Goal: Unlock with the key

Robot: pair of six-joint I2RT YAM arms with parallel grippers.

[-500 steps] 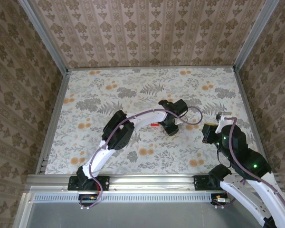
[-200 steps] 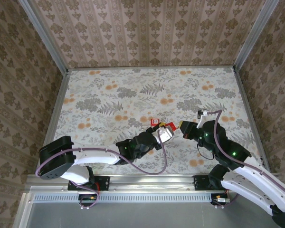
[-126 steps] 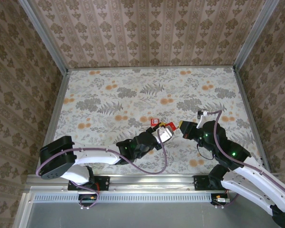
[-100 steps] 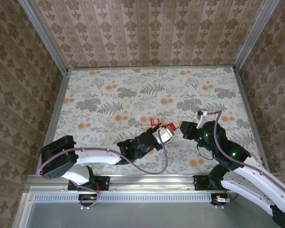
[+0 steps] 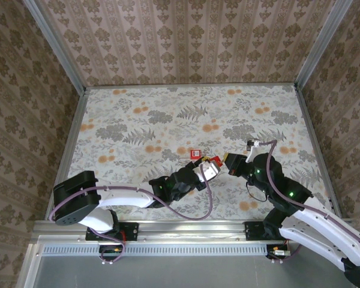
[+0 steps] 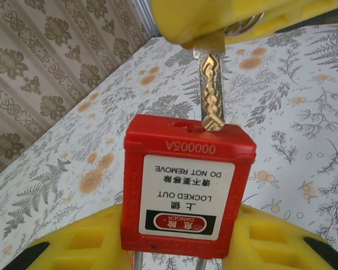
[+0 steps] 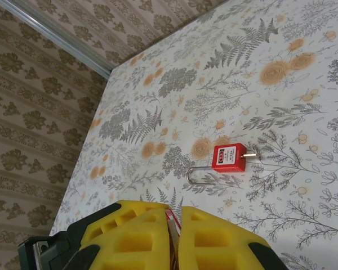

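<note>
My left claw [image 6: 180,247] is clamped on the red padlock [image 6: 188,185]. Its yellow pads [image 6: 90,244] grip the lower body from both sides, with the "LOCKED OUT" label facing the wrist camera. The padlock is held up above the bench [image 5: 138,120], about mid-width and somewhat toward the near edge. My right claw [image 7: 172,236] is pressed together on the key [image 6: 212,90], whose blade points down at the lock's top face.

I judge the step in hand to be seating the key. From the left wrist, the tip sits at the edge of the top face, beside the small dark slot I take for the keyway [image 6: 183,121] rather than in it. Whether the tip touches the plastic I cannot tell.

To do this well, I would hold the left arm fixed and move only the right. I would slide the tip sideways onto the slot and square the blade to the body, then push straight along the blade's line. I would turn only once it has gone fully in. Forcing it while it is off-centre could twist the key in the pads or lever the lock out of the grip.

A second padlock [image 7: 228,157] lies flat on the bench just beyond. I would leave it alone.
</note>
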